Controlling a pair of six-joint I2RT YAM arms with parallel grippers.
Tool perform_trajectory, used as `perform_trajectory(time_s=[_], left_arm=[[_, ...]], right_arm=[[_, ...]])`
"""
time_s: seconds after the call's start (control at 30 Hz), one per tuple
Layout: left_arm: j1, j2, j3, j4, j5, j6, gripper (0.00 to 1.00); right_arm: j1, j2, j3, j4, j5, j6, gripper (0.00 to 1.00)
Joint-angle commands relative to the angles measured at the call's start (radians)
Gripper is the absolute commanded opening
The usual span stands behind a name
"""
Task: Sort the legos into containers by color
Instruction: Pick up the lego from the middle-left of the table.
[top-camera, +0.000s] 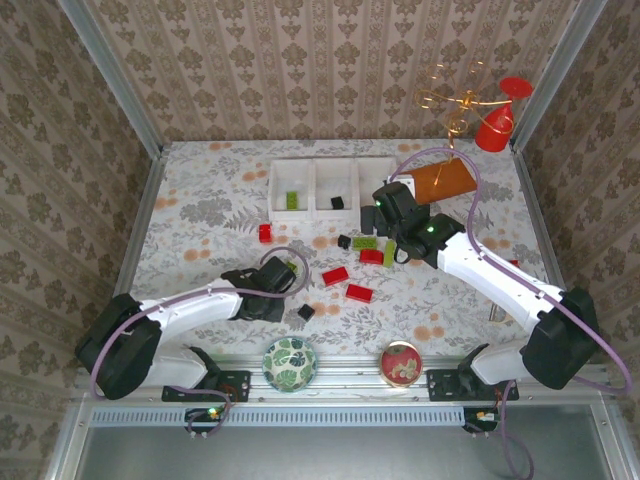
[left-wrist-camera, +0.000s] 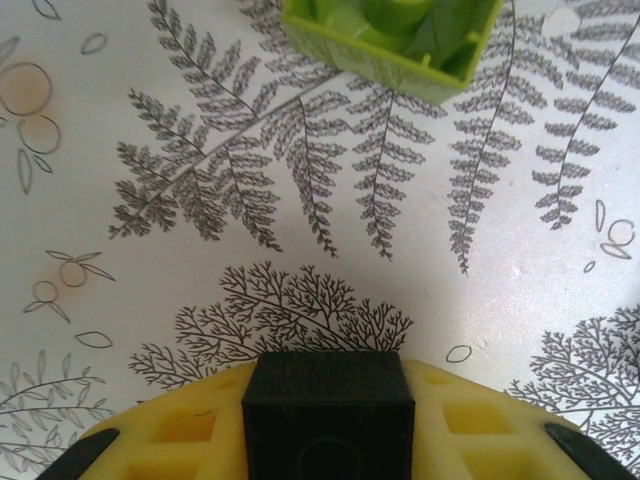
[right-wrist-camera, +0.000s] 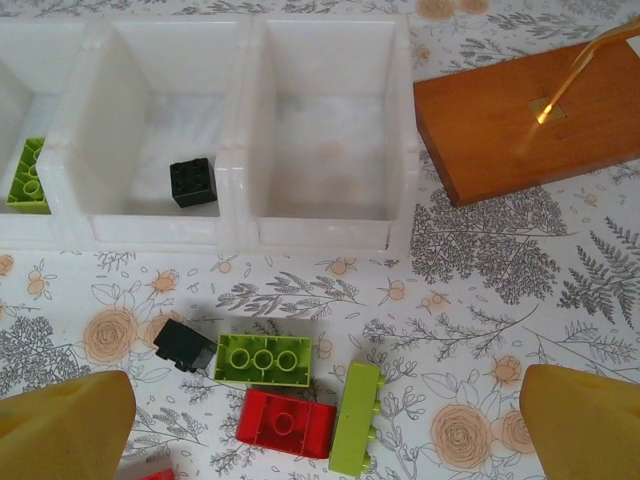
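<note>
Top view first: the sorting has barely started. The white tray (top-camera: 312, 172) has one green brick (top-camera: 291, 200) in its left compartment and one black brick (top-camera: 338, 203) in the middle one. The rest of the legos lie loose on the table (top-camera: 200, 220) in front of it: several reds, some greens, a couple of blacks. No red looks sorted, so I'd say most of the job is left. The left gripper (top-camera: 284, 275) is low over the table, well short of the tray. The right gripper (top-camera: 383, 225) hangs over the cluster by the tray's right end.

Left wrist view: the yellow fingers (left-wrist-camera: 180, 435) are closed right down on a black cube (left-wrist-camera: 328, 400), pinched between them at the bottom edge. A lime brick (left-wrist-camera: 390, 40) lies just ahead on the table, not touching anything. My guess is the cube goes to the middle compartment with the other black one.

Right wrist view: the fingers (right-wrist-camera: 65, 425) sit at the two bottom corners, spread as wide as they go, with nothing held and nothing touched. Under the gap lie a red brick (right-wrist-camera: 285, 422), two green ones and another small black piece, all loose in front of the tray. The right compartment (right-wrist-camera: 325, 150) is empty, so that's presumably where the reds belong.
</note>
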Motion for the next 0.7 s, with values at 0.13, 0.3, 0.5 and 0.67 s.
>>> perform_trajectory(time_s=[0.13,0.3,0.5,0.67], left_arm=[[0.031,-0.020,0.171,0.019,-0.073,0.060,0.24],[0.065,0.044,0.275,0.162,-0.084,0.116,0.24],[0.100,0.185,0.451,0.280,-0.068,0.211,0.23],[0.136,0.327,0.615,0.317,-0.021,0.262,0.23]], right_arm=[[-0.003,-0.043,-0.010,-0.002,0.055,0.015,1.00],[-0.005,-0.065,-0.029,-0.002,0.068,0.023,1.00],[-0.009,-0.085,-0.050,-0.009,0.077,0.035,1.00],[-0.011,-0.104,-0.073,-0.009,0.091,0.053,1.00]])
